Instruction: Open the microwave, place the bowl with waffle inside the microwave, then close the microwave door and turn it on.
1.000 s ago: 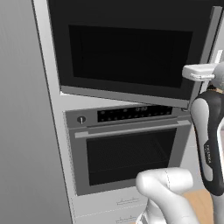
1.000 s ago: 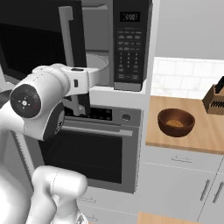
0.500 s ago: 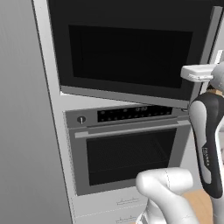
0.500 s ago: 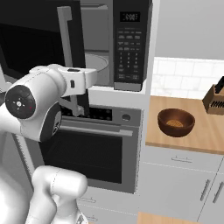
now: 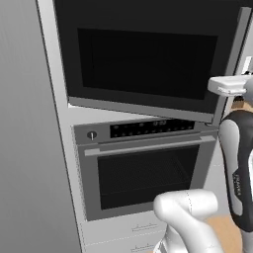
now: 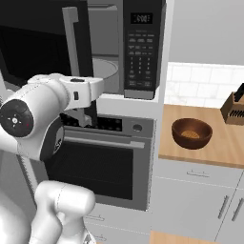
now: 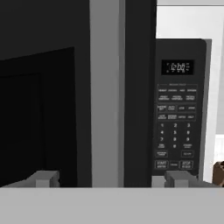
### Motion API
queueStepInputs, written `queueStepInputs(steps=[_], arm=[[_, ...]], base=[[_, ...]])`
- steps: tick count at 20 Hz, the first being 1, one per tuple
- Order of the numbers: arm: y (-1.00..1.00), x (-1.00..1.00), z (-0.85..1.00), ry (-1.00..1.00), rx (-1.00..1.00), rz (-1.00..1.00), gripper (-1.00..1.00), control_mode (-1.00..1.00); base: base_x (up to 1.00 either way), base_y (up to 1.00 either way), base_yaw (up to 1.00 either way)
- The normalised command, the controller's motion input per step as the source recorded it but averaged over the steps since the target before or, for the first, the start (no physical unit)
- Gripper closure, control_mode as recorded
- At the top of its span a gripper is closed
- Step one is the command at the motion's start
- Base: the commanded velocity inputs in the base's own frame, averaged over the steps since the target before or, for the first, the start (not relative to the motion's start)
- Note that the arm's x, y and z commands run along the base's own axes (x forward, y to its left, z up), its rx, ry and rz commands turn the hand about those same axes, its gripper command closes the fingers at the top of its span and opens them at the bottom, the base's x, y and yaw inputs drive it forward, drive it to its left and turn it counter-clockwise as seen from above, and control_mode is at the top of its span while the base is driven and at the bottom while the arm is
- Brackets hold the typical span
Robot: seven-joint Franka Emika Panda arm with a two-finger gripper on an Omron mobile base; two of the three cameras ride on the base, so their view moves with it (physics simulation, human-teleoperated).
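1. Step in hand, as I judge it: opening is done, the microwave door (image 5: 143, 59) stands swung out to the left; the bowl is not yet fetched.
2. Door: wide flat black panel, dark glossy window, slim vertical silver handle (image 7: 105, 92) along its free edge, smooth metal bar.
3. Gripper (image 7: 111, 179): released, its fingertips (image 7: 43, 178) spread wide on either side of the handle and gripping nothing.
4. Microwave (image 6: 119, 52): grey matte cavity, round turntable (image 6: 105, 66) inside; black keypad panel (image 6: 143, 47) with small display on its right.
5. Below it sits the silver-fronted oven (image 6: 102, 157), horizontal bar handle, dark glass.
6. Bowl with waffle (image 6: 191, 133): round, reddish-brown, wood-look, upright on the light wooden counter (image 6: 209, 152) far right, well apart from the gripper.
7. Knife block (image 6: 234, 107) at far right edge, near the bowl.
8. Next move likely calls for backing off the handle, swinging right and coming down over the bowl rim.
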Motion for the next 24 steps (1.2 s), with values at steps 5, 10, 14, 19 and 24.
queueStepInputs(steps=[5,10,14,19,24], arm=[[-0.57,-0.67,0.0,-0.02,0.02,0.19,-1.0,-1.0],[-1.0,0.1,0.0,0.0,0.1,0.32,-1.0,-1.0],[-0.62,0.67,-0.04,0.01,0.11,0.4,-1.0,-1.0],[0.11,0.9,-0.46,0.01,0.0,0.49,-1.0,-1.0],[0.11,0.93,-0.35,0.01,0.03,0.54,-1.0,-1.0]], base=[[0.0,0.0,0.0],[0.0,0.0,0.0],[0.0,0.0,0.0],[0.0,0.0,0.0],[0.0,0.0,0.0]])
